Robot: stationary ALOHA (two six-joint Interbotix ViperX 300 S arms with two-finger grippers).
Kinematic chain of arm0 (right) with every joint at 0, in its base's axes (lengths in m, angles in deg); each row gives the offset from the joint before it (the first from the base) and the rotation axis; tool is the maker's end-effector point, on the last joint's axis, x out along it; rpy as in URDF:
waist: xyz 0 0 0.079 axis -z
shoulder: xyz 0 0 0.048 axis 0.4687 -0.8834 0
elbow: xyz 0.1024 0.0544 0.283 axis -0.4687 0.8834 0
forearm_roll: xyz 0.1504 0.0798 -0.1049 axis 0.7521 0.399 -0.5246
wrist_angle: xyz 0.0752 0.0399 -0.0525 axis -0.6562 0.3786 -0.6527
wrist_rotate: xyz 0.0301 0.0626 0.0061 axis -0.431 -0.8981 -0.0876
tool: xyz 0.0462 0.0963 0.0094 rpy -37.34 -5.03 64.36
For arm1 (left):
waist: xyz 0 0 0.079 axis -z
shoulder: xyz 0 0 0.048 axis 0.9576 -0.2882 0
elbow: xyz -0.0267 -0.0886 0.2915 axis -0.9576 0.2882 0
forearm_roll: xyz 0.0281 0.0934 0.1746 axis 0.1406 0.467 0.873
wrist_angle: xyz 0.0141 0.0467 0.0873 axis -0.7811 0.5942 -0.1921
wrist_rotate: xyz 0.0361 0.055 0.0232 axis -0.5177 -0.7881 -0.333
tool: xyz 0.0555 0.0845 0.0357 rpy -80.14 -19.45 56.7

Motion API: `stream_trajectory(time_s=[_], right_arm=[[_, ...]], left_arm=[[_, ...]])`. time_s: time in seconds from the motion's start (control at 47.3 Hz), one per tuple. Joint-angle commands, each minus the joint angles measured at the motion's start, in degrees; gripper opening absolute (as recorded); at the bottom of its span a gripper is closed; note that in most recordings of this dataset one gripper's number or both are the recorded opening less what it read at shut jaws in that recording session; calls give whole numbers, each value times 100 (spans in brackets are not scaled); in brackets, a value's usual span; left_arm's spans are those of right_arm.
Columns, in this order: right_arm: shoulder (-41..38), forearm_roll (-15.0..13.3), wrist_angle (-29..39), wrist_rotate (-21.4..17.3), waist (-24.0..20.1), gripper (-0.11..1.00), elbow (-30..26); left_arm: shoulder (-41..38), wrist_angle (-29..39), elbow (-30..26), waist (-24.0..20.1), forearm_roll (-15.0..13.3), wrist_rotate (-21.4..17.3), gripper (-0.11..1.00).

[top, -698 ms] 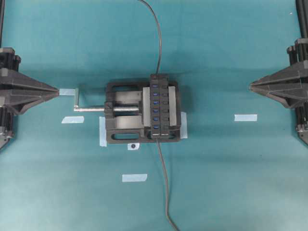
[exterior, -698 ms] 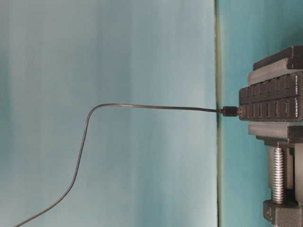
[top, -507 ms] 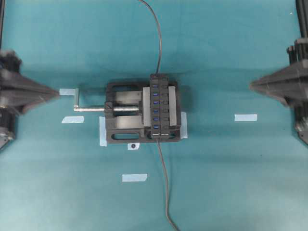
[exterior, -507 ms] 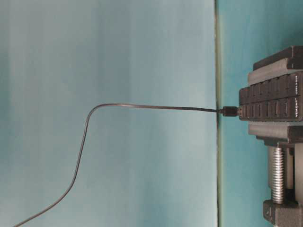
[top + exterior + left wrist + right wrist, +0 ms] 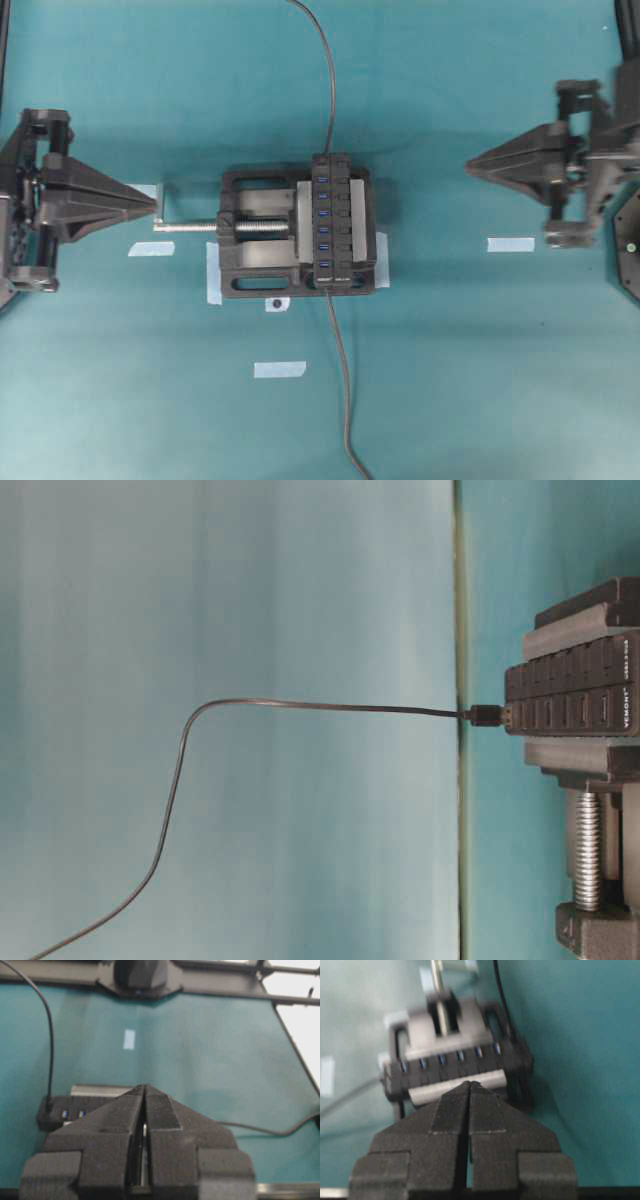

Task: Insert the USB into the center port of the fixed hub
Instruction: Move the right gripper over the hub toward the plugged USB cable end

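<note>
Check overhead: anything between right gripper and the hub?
Only bare teal mat between right gripper and hub; a tape strip sits just below the line.

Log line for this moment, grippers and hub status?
left gripper: shut, empty | right gripper: shut, empty | fixed hub: clamped in vise | center port: vacant

The light is even and bright; my right wrist view is blurred, and the vise [image 5: 262,241] throws soft shadows.

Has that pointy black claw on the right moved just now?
Yes. The right gripper has slid left toward the vise, its tip now past the blue tape strip.
</note>
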Motion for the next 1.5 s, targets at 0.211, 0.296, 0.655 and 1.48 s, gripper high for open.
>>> stream_trajectory(time_s=[0.211, 0.296, 0.655, 1.48], right_arm=[[-844, -141, 396, -35, 264, -1, -668], [-1028, -141, 510, -35, 290, -1, -791], [-1679, -141, 1433, -18, 290, -1, -1459], [-3067, -141, 1564, 905, 413, -1, -2470]], left_arm=[[-211, 281, -220, 0, 18, 9, 0], [-264, 378, -272, 0, 9, 9, 0], [-431, 563, -343, 26, 9, 26, 0], [-510, 571, -360, 26, 18, 44, 0]])
